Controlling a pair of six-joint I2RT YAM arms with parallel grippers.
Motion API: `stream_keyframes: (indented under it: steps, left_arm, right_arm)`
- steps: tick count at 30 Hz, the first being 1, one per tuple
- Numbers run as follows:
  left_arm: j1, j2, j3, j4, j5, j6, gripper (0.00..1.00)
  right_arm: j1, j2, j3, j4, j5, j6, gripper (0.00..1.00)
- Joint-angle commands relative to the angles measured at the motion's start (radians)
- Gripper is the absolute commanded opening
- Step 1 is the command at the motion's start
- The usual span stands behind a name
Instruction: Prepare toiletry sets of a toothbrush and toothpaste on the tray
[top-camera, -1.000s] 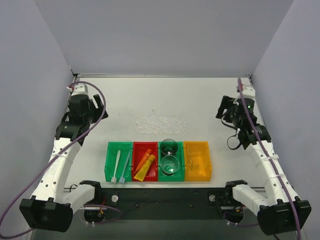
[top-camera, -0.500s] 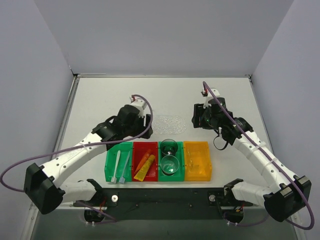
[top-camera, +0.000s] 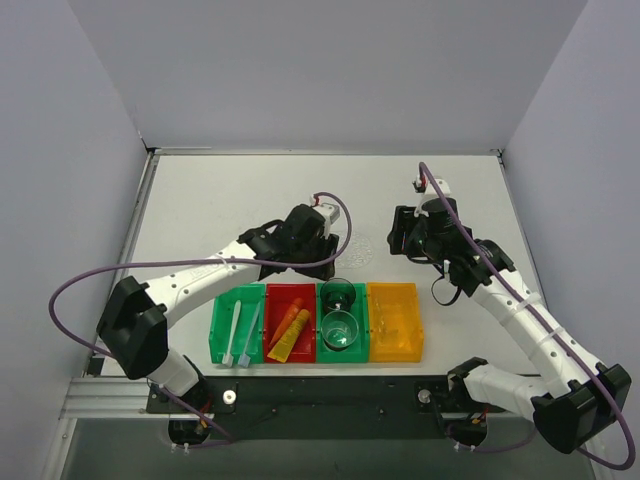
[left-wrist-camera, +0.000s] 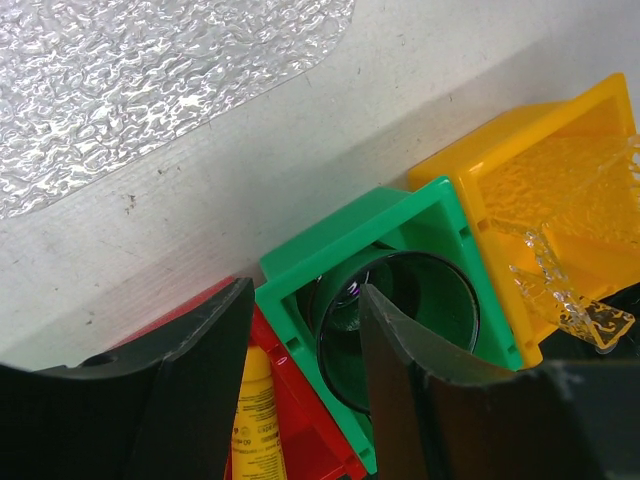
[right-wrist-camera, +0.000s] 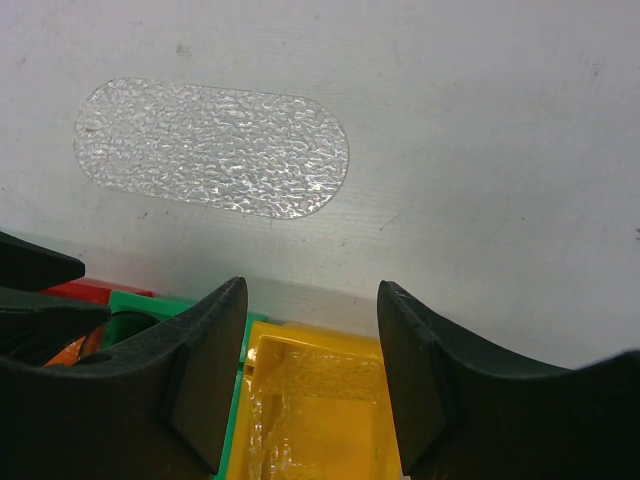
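Currently: tray (top-camera: 360, 250), clear bumpy oblong w/ rounded ends, frame ctr on desk (top-camera: 240, 190). Slim toothbrushes (top-camera: 240, 330) in lower-left green bin (top-camera: 214, 325); tapered tubes (top-camera: 290, 332) in red bin (top-camera: 290, 288). Left hand (left-wrist-camera: 300, 300), right hand (right-wrist-camera: 310, 295): part-open, empty.

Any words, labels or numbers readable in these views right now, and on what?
Small dark print on the yellow tube in the red bin: too small and blurred to read.
No other text, brand, number or sign shows in any view.
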Motion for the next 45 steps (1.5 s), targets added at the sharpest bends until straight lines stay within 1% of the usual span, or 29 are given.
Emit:
stream_keyframes:
  steps: [1, 6, 11, 17, 21, 26, 28, 30, 33, 34, 35, 36, 38, 39, 40, 45]
  left_arm:
    - [-0.01, 0.006, 0.062, -0.034, 0.009, 0.006, 0.56]
    - [-0.021, 0.04, 0.079, -0.092, 0.004, 0.0, 0.51]
    - [-0.038, 0.043, 0.082, -0.121, 0.003, -0.003, 0.51]
    - [-0.041, 0.022, 0.066, -0.12, 0.003, -0.015, 0.51]
    - [-0.041, 0.031, 0.053, -0.117, 0.035, -0.017, 0.5]
    - [-0.041, 0.065, 0.08, -0.154, 0.064, -0.008, 0.39]
    - [-0.041, 0.069, 0.086, -0.16, 0.064, -0.006, 0.39]
    - [-0.041, 0.071, 0.092, -0.16, 0.065, -0.006, 0.34]
    - [-0.041, 0.072, 0.091, -0.161, 0.067, -0.004, 0.31]
    - [-0.041, 0.074, 0.089, -0.161, 0.065, -0.006, 0.29]
    - [-0.043, 0.072, 0.091, -0.163, 0.068, -0.004, 0.25]
    - [-0.041, 0.072, 0.092, -0.164, 0.072, -0.003, 0.18]
    - [-0.041, 0.063, 0.096, -0.163, 0.085, 0.008, 0.1]
    - [-0.041, 0.057, 0.1, -0.163, 0.087, 0.011, 0.03]
    - [-0.041, 0.051, 0.105, -0.164, 0.088, 0.015, 0.0]
    - [-0.041, 0.017, 0.168, -0.204, 0.107, 0.043, 0.0]
  right_arm:
    - [0.007, -0.022, 0.006, -0.01, 0.034, 0.009, 0.5]
    - [0.007, -0.019, 0.008, -0.01, 0.028, 0.006, 0.5]
    - [0.007, -0.019, 0.003, -0.01, 0.025, 0.004, 0.5]
    - [0.007, -0.029, -0.006, -0.01, 0.025, 0.007, 0.5]
    - [0.007, -0.036, -0.02, -0.01, 0.027, 0.013, 0.5]
    - [0.007, -0.044, -0.023, -0.01, 0.03, 0.015, 0.5]
    - [0.007, -0.044, -0.021, -0.01, 0.03, 0.013, 0.5]
    - [0.007, -0.047, -0.023, -0.01, 0.03, 0.015, 0.5]
    - [0.007, -0.052, -0.026, -0.01, 0.031, 0.018, 0.5]
    - [0.007, -0.053, -0.027, -0.011, 0.033, 0.016, 0.5]
    - [0.005, -0.056, -0.027, -0.01, 0.036, 0.016, 0.5]
    - [0.007, -0.059, -0.027, -0.011, 0.035, 0.018, 0.5]
    - [0.005, -0.059, -0.024, -0.013, 0.036, 0.016, 0.5]
    - [0.007, -0.061, -0.018, -0.016, 0.038, 0.016, 0.5]
    - [0.007, -0.059, -0.014, -0.019, 0.038, 0.015, 0.5]
    - [0.007, -0.056, 0.028, -0.057, 0.041, 0.009, 0.51]
